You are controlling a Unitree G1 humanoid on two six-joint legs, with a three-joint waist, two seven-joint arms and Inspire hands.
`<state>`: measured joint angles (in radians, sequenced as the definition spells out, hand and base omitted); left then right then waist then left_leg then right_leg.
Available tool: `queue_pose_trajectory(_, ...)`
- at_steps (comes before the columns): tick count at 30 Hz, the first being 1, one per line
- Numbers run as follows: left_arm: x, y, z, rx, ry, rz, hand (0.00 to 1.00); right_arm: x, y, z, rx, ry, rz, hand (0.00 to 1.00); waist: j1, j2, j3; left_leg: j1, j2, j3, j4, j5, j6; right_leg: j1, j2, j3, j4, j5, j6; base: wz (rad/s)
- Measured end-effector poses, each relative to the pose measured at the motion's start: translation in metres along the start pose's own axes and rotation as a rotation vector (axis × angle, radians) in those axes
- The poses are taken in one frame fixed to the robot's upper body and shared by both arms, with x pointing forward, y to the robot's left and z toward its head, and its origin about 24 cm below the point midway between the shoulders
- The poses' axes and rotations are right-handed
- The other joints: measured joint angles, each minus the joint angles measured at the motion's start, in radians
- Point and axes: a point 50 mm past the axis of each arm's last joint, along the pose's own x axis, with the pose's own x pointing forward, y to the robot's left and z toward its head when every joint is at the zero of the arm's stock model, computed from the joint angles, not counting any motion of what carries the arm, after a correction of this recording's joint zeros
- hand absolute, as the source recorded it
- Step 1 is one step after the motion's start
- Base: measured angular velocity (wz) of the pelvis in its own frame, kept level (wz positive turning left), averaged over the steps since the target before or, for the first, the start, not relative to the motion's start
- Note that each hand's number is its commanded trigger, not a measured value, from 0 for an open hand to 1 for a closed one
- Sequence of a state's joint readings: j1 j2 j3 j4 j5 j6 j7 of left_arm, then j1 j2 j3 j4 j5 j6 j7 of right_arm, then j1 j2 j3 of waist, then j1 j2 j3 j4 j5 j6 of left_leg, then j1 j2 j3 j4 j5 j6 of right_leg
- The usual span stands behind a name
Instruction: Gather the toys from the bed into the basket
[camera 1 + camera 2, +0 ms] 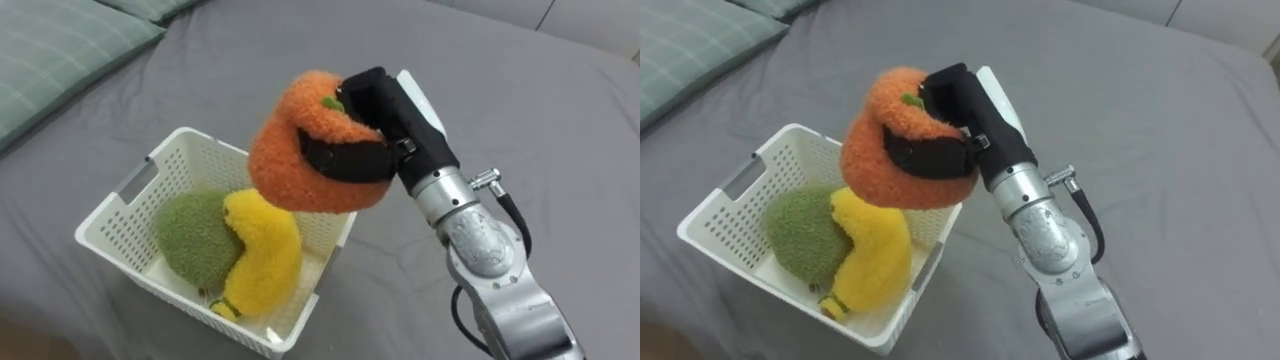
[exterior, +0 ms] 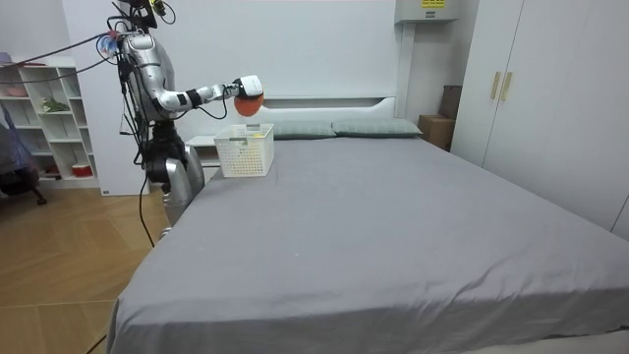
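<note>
Fuzz covers the round orange toy (image 1: 292,170) in right hand (image 1: 388,112).

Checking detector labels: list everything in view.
orange plush toy: 1, orange, held above the basket
basket: 1, white, on the bed
green plush toy: 1, green, in the basket
yellow plush toy: 1, yellow, in the basket
bed: 1, grey, under the basket
pillows: 2, pale green, head of the bed
wardrobe: 1, white, room view's right
shelf unit: 1, white, room view's left
right hand: 1, black, curled round the orange plush toy
</note>
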<state>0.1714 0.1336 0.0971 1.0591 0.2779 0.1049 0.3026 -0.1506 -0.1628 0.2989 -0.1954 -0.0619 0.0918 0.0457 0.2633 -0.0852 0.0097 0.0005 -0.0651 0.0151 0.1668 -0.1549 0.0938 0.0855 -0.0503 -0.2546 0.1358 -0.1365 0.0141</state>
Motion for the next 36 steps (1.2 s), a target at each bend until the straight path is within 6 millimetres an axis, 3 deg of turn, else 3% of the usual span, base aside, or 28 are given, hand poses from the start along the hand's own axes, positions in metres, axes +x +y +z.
queue_pose_trajectory(9,0.0,0.002,-0.006,0.049,0.019,0.008,0.0,0.008,0.015,-0.01,0.004,0.049,0.066,0.0,0.024,-0.013,0.0,0.003,-0.001,-0.002,0.0,0.0,0.0,0.004,-0.002,-0.001,0.001,0.0,0.0,0.0)
queue_pose_trajectory(17,0.0,0.005,-0.01,0.058,0.04,0.016,0.0,0.007,0.014,-0.017,0.011,0.084,0.046,0.0,0.024,-0.012,0.0002,-0.006,-0.004,-0.019,0.004,0.0,0.0,0.004,-0.004,-0.023,0.0,0.0,0.0,0.06)
queue_pose_trajectory(36,0.001,0.008,-0.009,0.042,0.039,0.026,0.0,0.006,0.012,-0.026,0.05,0.124,0.027,0.0,0.02,-0.012,0.0006,-0.01,-0.004,-0.024,0.006,0.0,0.0,0.004,-0.004,-0.024,0.0,-0.001,0.001,0.0)
